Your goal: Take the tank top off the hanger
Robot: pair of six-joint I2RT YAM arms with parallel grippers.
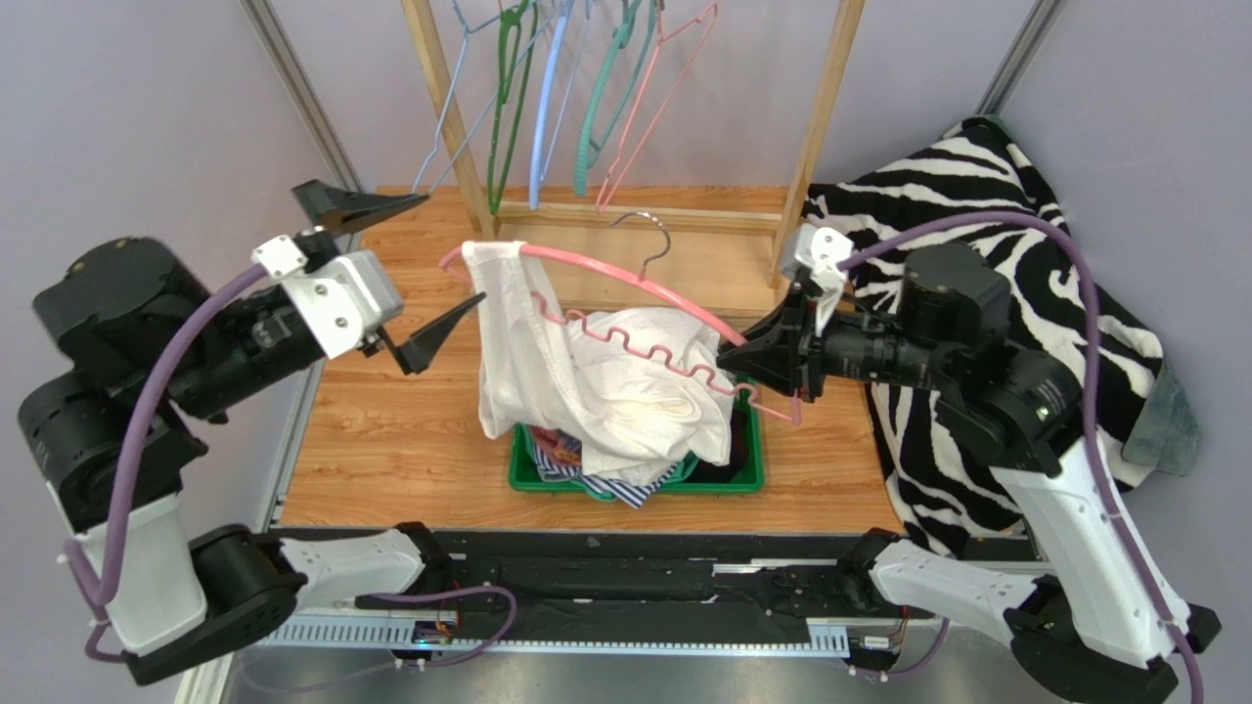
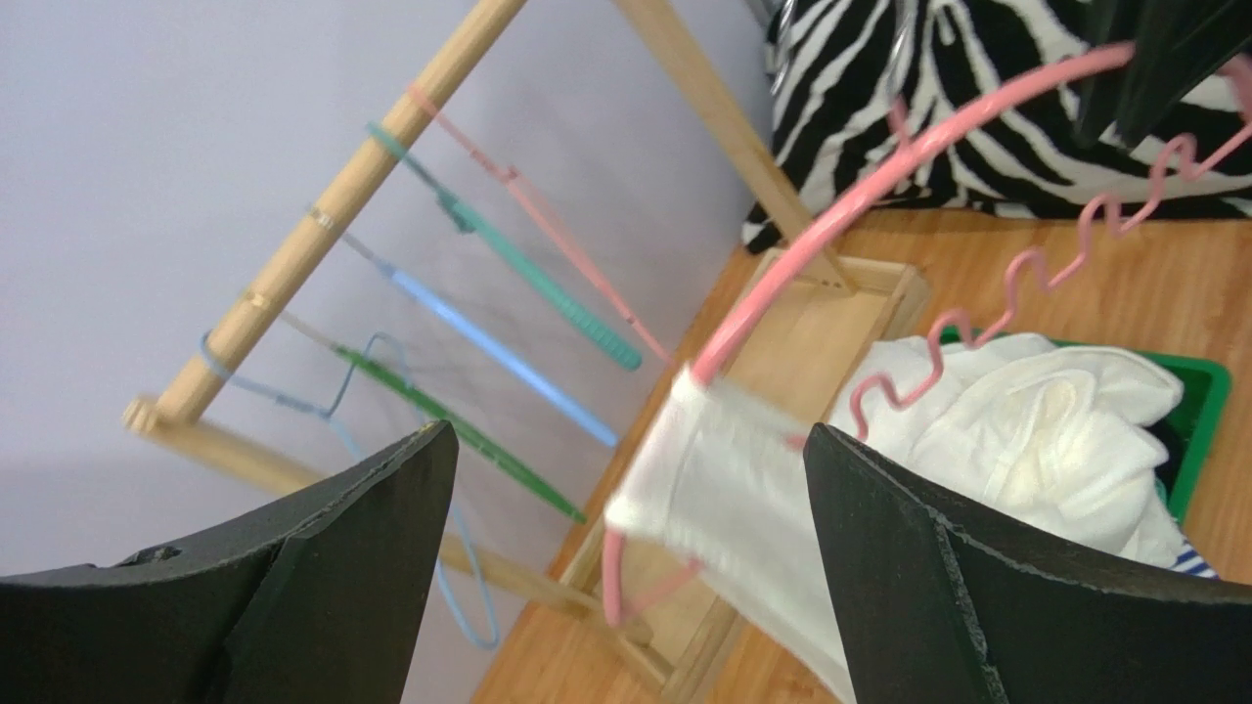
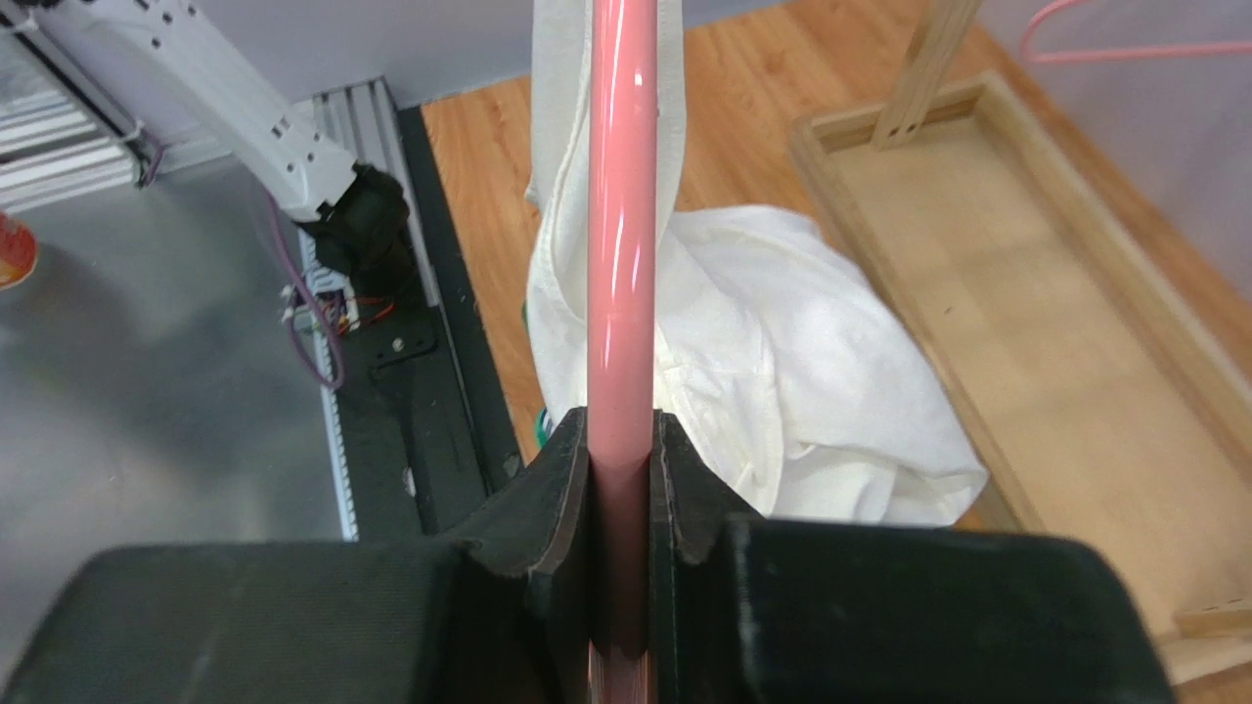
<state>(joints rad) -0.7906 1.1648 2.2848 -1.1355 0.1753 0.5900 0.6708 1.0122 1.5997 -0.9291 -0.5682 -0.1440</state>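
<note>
R claw (image 3: 620, 470): pressed together on the pink hanger (image 3: 620, 220), pinching its rod at one end; the rod runs straight out ahead of the fingers. Hanger is held clear of the worktop (image 1: 382, 440).

L claw (image 1: 454, 248): spread wide, nothing held. Lower fingertip sits just beside the cloth; contact cannot be confirmed.

Tank top (image 1: 588, 367): white, one strap looped over the hanger end farthest from the R claw, directly ahead of the L claw's open fingers. The rest of the garment droops below the rod, bunched.

Green bin (image 1: 735, 477): below and between both claws, the tank top's lower part resting on it; striped clothing (image 1: 625, 484) inside.

Zebra-print cloth (image 1: 1014, 220): behind the R claw, under that arm.

Wooden rack (image 1: 823, 118): beyond both claws at the far edge, w/ several coloured spare hangers (image 1: 551, 88) on its rail.
</note>
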